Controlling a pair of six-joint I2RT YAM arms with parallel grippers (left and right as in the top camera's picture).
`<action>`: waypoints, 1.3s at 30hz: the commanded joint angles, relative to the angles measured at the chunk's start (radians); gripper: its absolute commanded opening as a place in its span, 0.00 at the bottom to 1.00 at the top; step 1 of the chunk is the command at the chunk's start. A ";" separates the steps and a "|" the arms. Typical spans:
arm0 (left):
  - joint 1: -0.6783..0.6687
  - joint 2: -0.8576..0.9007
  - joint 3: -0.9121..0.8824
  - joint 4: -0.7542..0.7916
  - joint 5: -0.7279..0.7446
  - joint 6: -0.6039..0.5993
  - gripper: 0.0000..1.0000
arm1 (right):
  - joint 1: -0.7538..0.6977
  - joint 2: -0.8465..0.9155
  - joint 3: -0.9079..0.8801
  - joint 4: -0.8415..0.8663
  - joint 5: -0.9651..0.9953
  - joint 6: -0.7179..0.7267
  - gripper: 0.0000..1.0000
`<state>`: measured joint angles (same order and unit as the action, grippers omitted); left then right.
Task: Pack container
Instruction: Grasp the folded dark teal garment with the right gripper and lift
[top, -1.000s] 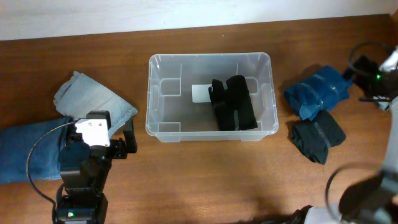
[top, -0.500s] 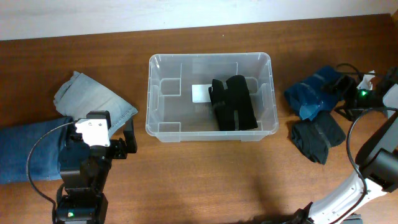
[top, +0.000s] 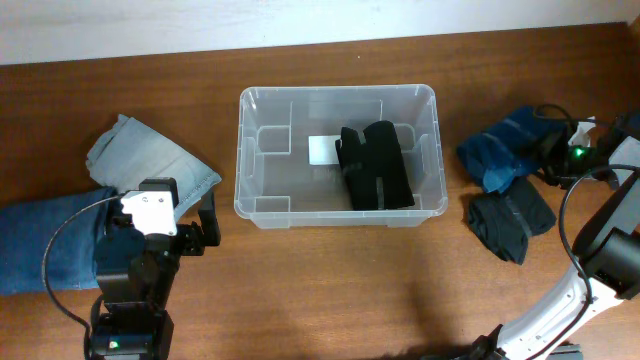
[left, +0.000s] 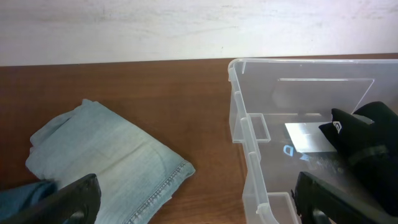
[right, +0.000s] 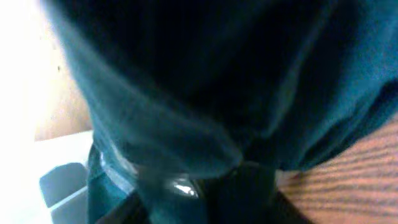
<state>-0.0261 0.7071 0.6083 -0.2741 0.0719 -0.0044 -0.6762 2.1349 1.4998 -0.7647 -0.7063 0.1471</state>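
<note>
Now your right gripper (top: 557, 152) is down at the blue bundle (top: 500, 150), against its right-hand end. The wrist camera shows mostly blurred teal cloth, so you cannot tell whether the jaws have closed on it or how far apart they stand.

The container (top: 340, 90) sits at the middle of the table, directly to that gripper's left, with its long side running left to right. A black bundle (top: 376, 165) already fills the right half, lying across the short way beside the white label (top: 320, 150); the left half is bare. So the carry, I judge, goes leftward over the right end wall and past the black bundle.

A dark grey bundle (top: 510, 226) lies just beside the blue one, on the robot's side of it. Your left gripper (left: 199, 202) hangs wide open and empty near the pale jeans (left: 106, 155), just left of the container. The right arm is plainly the nearer one for both bundles.
</note>
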 joint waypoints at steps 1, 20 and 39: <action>-0.003 0.001 0.022 0.000 0.011 -0.002 0.99 | 0.003 0.009 -0.009 0.003 -0.017 -0.010 0.27; -0.003 0.001 0.022 0.001 0.011 -0.002 0.99 | 0.252 -0.650 0.049 -0.036 -0.016 -0.133 0.16; -0.003 0.001 0.022 -0.005 0.011 -0.002 0.99 | 0.959 -0.394 0.048 0.003 0.027 0.069 0.14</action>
<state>-0.0261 0.7071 0.6083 -0.2802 0.0719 -0.0044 0.2203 1.6871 1.5391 -0.7979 -0.6662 0.1398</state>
